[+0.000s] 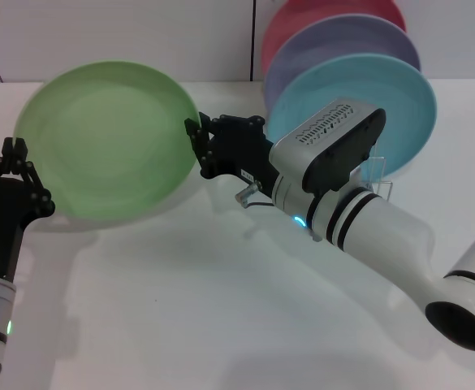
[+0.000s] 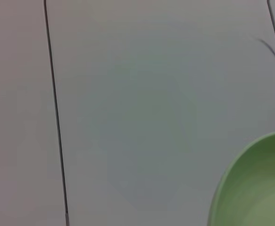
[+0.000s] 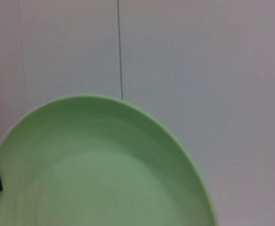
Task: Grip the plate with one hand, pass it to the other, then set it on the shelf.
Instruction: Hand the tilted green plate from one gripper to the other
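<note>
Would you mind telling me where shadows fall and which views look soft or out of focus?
Head view: a soft shadow lies on the table beneath the plate, held between left pincer and right pincer. Left wrist view: wall seams and plate rim look soft. Right wrist view: plate evenly lit, slightly soft.

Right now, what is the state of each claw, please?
Left claw: closed on the green plate's left rim, holding it.
Right claw: closed on the plate's right rim, holding it.

You can't see most of the rack [image 1: 381, 180], it's tucked behind the right arm [image 1: 367, 219] and blue plate [image 1: 383, 106].
</note>
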Controlling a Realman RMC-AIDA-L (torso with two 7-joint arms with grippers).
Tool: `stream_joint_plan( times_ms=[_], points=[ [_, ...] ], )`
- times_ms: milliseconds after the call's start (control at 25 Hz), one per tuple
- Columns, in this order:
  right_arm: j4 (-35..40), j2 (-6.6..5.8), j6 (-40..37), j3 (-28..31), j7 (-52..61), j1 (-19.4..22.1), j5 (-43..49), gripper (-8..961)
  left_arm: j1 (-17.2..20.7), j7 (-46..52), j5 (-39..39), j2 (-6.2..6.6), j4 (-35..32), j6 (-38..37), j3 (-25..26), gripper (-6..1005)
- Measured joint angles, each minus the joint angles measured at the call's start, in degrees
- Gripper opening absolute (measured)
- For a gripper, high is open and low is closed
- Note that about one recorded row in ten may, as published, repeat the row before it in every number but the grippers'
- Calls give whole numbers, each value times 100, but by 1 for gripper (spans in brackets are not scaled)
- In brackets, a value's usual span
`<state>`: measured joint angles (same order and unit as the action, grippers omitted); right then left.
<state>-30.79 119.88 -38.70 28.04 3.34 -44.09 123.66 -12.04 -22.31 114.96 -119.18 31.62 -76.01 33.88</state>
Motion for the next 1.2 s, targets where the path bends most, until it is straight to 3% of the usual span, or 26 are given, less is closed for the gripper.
stream_joint_plan(
  times_ms=[1200],
  points=[
    [12,0,-29,60,-28,15,0,47,-9,-6,-17,0,11,-2,-58,33]
  ],
)
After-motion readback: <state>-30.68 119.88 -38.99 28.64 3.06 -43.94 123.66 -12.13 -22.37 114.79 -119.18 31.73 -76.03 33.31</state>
